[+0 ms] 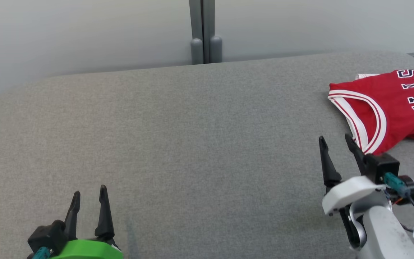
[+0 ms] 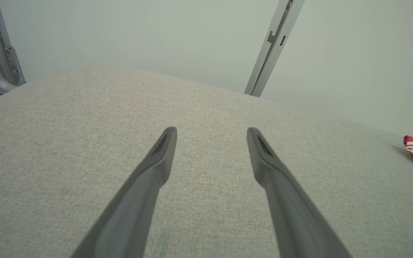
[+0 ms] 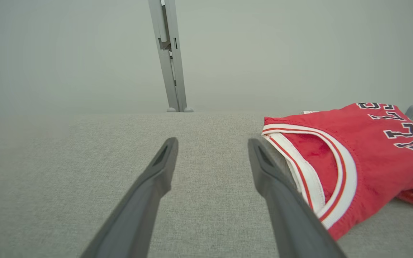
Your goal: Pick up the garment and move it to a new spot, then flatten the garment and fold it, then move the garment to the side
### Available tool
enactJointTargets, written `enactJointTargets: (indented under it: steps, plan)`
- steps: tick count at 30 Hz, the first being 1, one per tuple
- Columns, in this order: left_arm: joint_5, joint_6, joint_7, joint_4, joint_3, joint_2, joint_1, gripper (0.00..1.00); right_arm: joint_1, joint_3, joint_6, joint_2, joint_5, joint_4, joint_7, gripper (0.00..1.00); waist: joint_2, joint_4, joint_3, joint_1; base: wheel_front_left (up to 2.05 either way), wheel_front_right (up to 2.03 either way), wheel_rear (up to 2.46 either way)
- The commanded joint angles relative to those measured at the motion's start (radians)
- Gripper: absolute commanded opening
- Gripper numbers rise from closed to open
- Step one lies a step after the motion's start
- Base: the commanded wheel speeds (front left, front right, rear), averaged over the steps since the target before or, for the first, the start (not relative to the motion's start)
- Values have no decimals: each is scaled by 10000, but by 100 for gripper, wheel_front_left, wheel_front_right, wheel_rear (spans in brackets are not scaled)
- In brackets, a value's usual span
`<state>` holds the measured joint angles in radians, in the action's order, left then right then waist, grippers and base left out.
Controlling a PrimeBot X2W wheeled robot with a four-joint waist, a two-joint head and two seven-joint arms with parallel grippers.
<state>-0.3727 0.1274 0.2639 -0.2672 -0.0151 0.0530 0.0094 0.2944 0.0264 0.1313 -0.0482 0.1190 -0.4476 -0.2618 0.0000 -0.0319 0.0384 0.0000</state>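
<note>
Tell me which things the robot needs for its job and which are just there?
For the job: red jersey, right gripper, left gripper (both open), grey padded surface the jersey lies on.
Just there: grey post, pale wall behind.

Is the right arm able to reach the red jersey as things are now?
Probably yes. The right gripper is open and sits just beside the red jersey, with nothing lying between them on the grey surface.

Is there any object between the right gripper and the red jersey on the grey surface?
Nothing visible stands between them. The open right gripper is close beside the red jersey, with grey surface under its fingers.
</note>
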Motion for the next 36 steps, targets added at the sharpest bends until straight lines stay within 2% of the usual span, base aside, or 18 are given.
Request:
enactJointTargets:
  steps: [1,11,30,31,36]
  plan:
    - [-78,12,1,-22,-9,0,194,100,-434,-49,-13,-50,197,203,-37,100,0,98,-131,0,0,0,0]
    - [-262,-141,1,-105,-376,-15,519,100,-2175,-293,-13,-45,769,1399,-40,100,0,172,-349,0,0,0,0]
    - [-315,-308,1,-150,-675,-13,306,100,-2349,-456,-13,-42,1003,1495,-41,100,0,109,-358,0,0,0,0]
    - [-311,-264,-2,-151,-688,-31,417,0,-2255,-444,0,-8,946,1466,0,0,0,107,-357,0,0,0,0]
    - [-645,-253,-112,-428,-665,-55,398,0,-2289,-379,2,44,1308,1201,143,0,0,111,-358,0,0,0,0]
